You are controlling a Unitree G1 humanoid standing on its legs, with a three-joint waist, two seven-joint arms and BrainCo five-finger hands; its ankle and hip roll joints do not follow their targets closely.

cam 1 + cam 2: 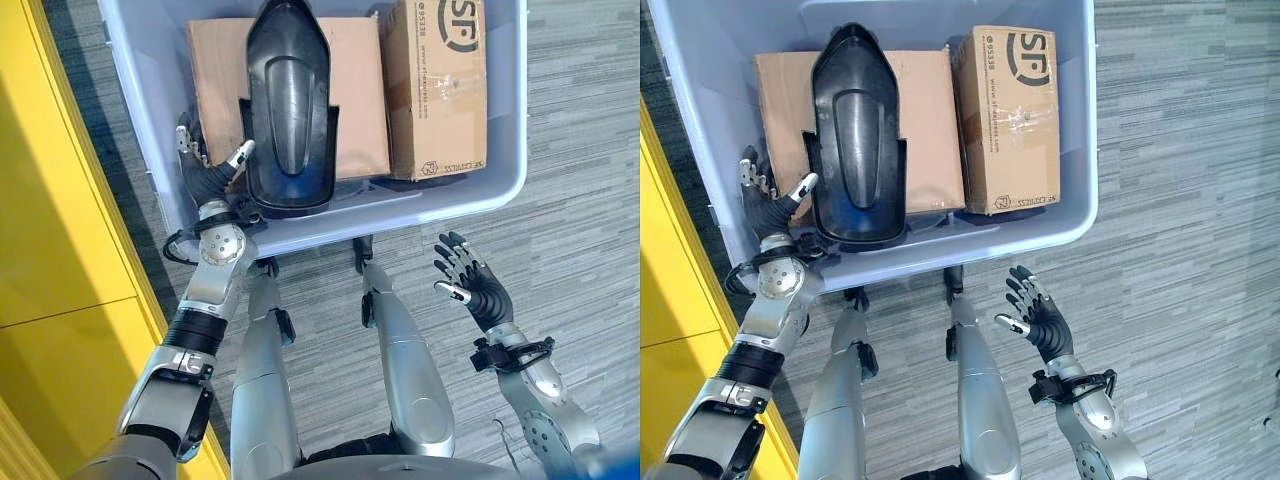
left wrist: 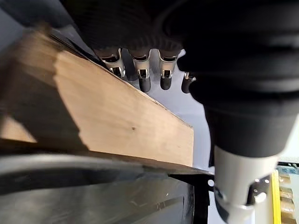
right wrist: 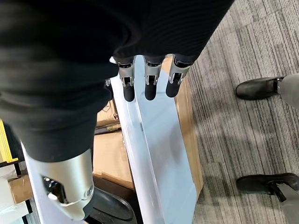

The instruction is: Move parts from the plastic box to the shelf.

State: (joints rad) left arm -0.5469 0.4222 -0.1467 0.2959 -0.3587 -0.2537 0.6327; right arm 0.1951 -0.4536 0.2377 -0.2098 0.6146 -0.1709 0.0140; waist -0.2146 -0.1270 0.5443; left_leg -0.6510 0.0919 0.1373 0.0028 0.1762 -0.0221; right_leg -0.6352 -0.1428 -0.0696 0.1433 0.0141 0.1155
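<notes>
A: Where is the black part [image 1: 855, 140]?
B: It lies inside the plastic box [image 1: 1080, 215], on top of the flat cardboard box [image 1: 930, 120], near the box's front wall. A second cardboard box [image 1: 1010, 115] stands by the right wall.
A: And the left robot hand [image 1: 768, 205]?
B: It is inside the box, at the front left corner, just beside the part. Its fingers are relaxed and spread, gripping nothing.
A: The right robot hand [image 1: 1040, 320]?
B: Open, over the floor [image 1: 1180, 250], outside the box.
</notes>
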